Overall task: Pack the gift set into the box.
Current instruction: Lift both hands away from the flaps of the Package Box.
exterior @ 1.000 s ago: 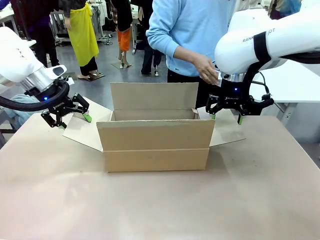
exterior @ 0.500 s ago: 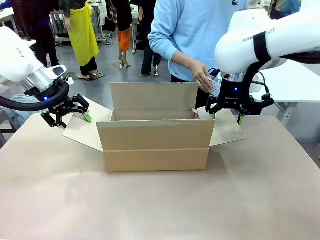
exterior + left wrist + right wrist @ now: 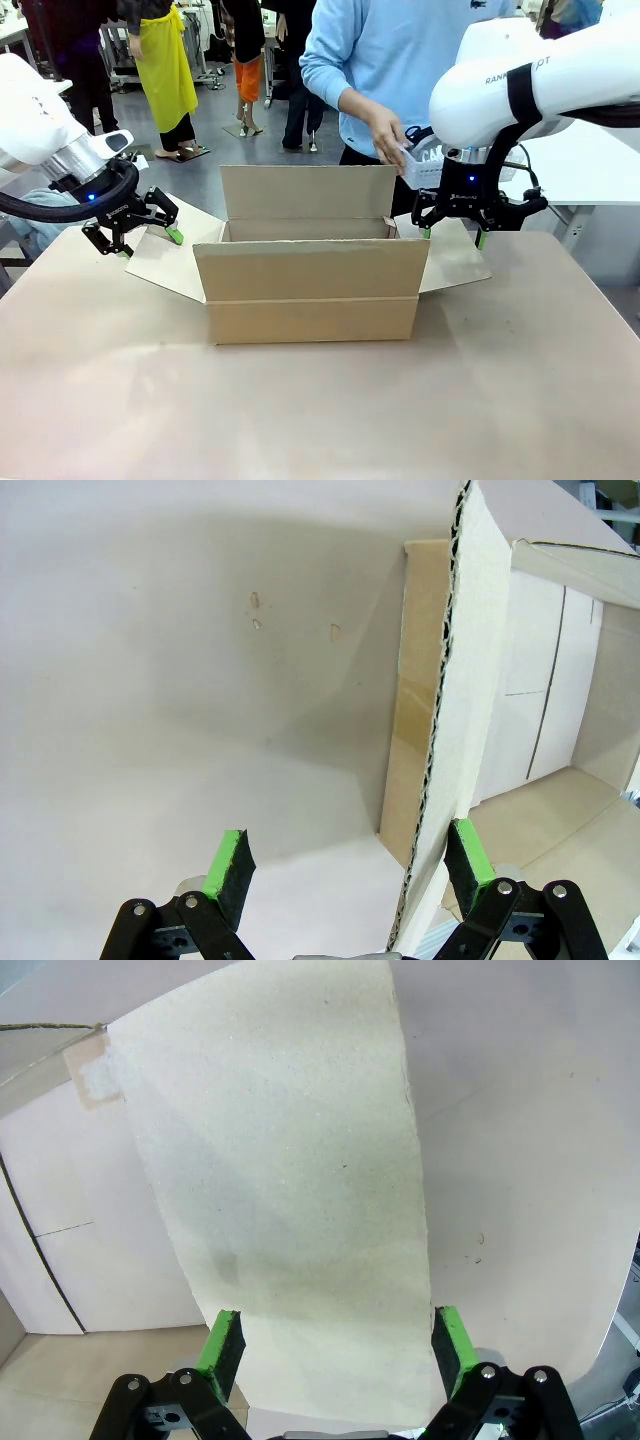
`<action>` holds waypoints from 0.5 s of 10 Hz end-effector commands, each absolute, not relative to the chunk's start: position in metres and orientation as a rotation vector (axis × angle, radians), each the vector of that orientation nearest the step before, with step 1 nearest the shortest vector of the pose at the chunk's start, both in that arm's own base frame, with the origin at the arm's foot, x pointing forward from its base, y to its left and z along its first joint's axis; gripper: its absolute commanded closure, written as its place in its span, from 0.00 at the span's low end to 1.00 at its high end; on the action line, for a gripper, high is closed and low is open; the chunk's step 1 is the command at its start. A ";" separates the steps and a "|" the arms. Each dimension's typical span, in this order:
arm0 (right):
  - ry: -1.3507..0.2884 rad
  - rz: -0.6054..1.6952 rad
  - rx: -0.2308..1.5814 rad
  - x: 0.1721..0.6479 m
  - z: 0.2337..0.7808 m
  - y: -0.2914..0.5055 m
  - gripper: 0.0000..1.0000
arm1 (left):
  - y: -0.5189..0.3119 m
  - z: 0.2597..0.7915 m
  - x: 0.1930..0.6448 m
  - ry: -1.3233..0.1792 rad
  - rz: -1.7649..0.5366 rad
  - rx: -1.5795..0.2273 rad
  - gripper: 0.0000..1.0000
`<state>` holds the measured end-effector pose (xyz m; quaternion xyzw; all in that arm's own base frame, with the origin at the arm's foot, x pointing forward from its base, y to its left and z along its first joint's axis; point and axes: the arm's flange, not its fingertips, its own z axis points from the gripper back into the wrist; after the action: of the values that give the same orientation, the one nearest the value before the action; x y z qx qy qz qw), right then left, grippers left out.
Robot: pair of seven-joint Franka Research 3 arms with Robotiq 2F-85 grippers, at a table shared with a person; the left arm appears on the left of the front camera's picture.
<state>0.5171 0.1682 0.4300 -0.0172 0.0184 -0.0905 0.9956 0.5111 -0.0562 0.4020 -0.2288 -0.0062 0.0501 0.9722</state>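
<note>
Left hand (image 3: 148, 244) sits at 9 o'clock of the box (image 3: 310, 290), jaws wide open, straddling the L side flap (image 3: 165, 262). In its wrist view the flap's edge runs btwn the pads; can't tell if they touch it. Right hand (image 3: 452, 236), at 3 o'clock, is also open, astride the R side flap (image 3: 455, 262). Box stands on the tabletop (image 3: 320, 420), flaps open, rear flap (image 3: 308, 190) upright. Gift set (image 3: 422, 165) is in the air at approx 1 o'clock of the box, held by the person's hand (image 3: 385, 130), partly behind the right arm's wrist, not yet over the opening.

Risks, as I judge:
- Pkg would pass close to the right arm, so it could knock the wrist, or catch the upright rear flap and tip.
- Neither hand clamps its flap, so a flap may spring inward and block the drop.
- Glossy wrap looks slick and could slip early.
</note>
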 end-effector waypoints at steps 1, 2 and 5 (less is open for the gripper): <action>0.027 -0.202 -0.058 0.517 0.431 0.170 0.00 | -0.055 0.403 0.510 -0.010 0.108 -0.445 0.00; 0.027 -0.202 -0.058 0.517 0.431 0.170 0.00 | -0.055 0.403 0.510 -0.010 0.108 -0.445 0.00; 0.027 -0.202 -0.058 0.517 0.431 0.170 0.00 | -0.055 0.403 0.510 -0.010 0.108 -0.445 0.00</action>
<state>0.5171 0.1682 0.4300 -0.0172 0.0184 -0.0905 0.9956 0.5111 -0.0562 0.4020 -0.2288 -0.0062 0.0501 0.9722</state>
